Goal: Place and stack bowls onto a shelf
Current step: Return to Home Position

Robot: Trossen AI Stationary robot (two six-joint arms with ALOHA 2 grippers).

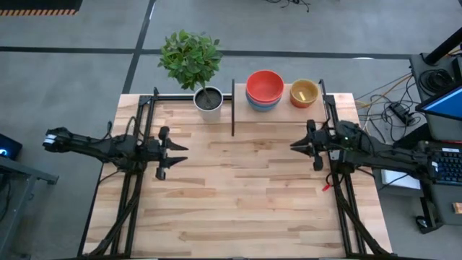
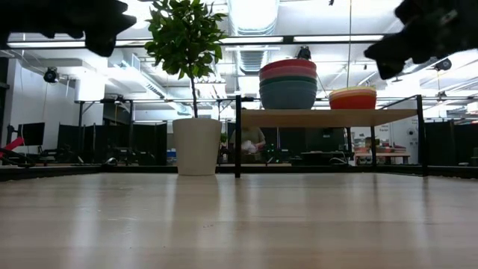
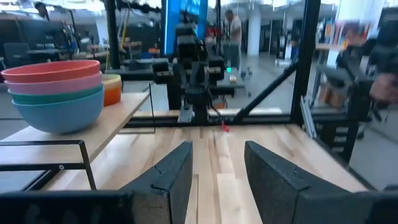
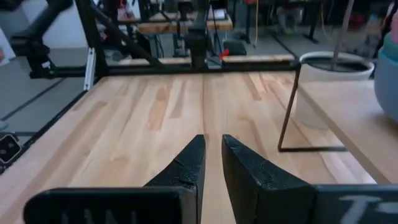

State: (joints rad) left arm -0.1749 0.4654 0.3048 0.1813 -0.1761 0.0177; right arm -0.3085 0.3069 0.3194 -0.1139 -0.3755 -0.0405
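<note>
One shelf (image 1: 281, 117) carries two stacks of bowls. The large stack (image 1: 264, 87) counts four: one red bowl (image 3: 53, 70), one pink bowl (image 3: 59, 83), one teal bowl (image 3: 62, 96) and one blue bowl (image 3: 59, 115). In the small stack (image 1: 304, 92) two show, one yellow bowl (image 3: 112, 79) and one orange bowl (image 3: 112, 93); any beneath them cannot be counted. One plant pot (image 1: 208, 101) holds one plant (image 1: 189, 58). Over the single worktop (image 1: 238, 195) there are two end effectors: the left end effector (image 1: 185, 154) and the right end effector (image 1: 292, 146).

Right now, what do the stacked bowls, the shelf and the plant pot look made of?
Stacked bowls: likely plastic, with solid matte colours and thin even rims. Shelf: light wood-look board on thin black metal posts. Plant pot: smooth off-white, ceramic or plastic; unclear.
</note>
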